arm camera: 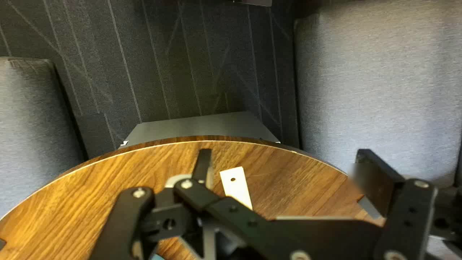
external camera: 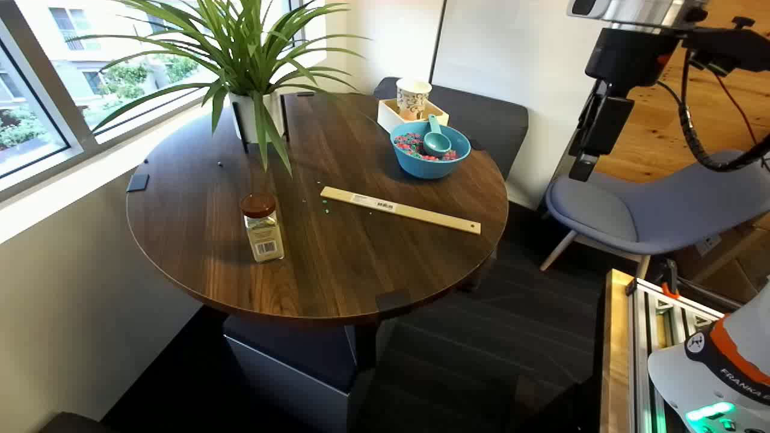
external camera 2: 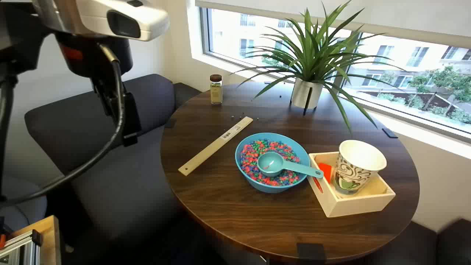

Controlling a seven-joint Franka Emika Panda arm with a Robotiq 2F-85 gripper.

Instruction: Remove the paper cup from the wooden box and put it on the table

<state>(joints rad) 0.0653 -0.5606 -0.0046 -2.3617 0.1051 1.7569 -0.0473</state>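
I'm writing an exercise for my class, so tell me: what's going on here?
A robot arm is to move the paper cup from the wooden box to the table. Right now its pincer hangs open and empty, well apart from both. The cup sits inside the box, which stands by the blue bowl.

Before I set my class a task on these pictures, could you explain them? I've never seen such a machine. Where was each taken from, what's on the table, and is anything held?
The machine is a robot arm. Two pictures come from cameras outside it, facing the round table from different places; the wrist view, from the arm's end, looks past the jaws over the table's edge. On the table are a wooden box with a paper cup inside, a blue bowl of colourful bits with a scoop, a wooden strip, a jar and a potted plant. The jaws stand wide apart, holding nothing.
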